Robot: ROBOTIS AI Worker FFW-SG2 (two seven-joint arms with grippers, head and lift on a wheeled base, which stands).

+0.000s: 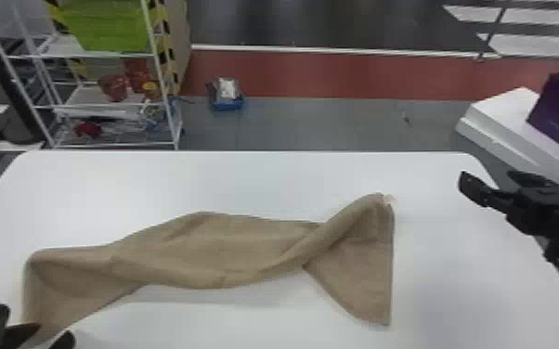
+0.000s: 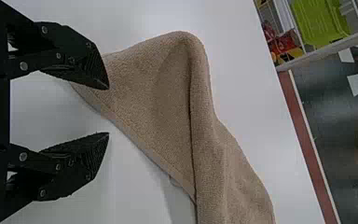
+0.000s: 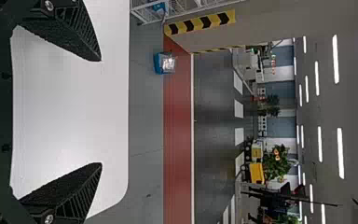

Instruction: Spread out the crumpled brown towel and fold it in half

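Brown towel point(image 1: 227, 250) near left fingers point(image 1: 64, 341)

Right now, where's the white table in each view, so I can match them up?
Head view: the white table spans the lower part, beneath the brown towel.
Left wrist view: around the towel and behind the left gripper.
Right wrist view: behind the open right gripper.
Shared landmark: red floor strip, beyond the table.

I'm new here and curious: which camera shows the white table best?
The head view: it catches most of the white table, both far corners included. The left wrist view shows a part around one end of the brown towel, the right wrist view a stretch with one rounded corner.
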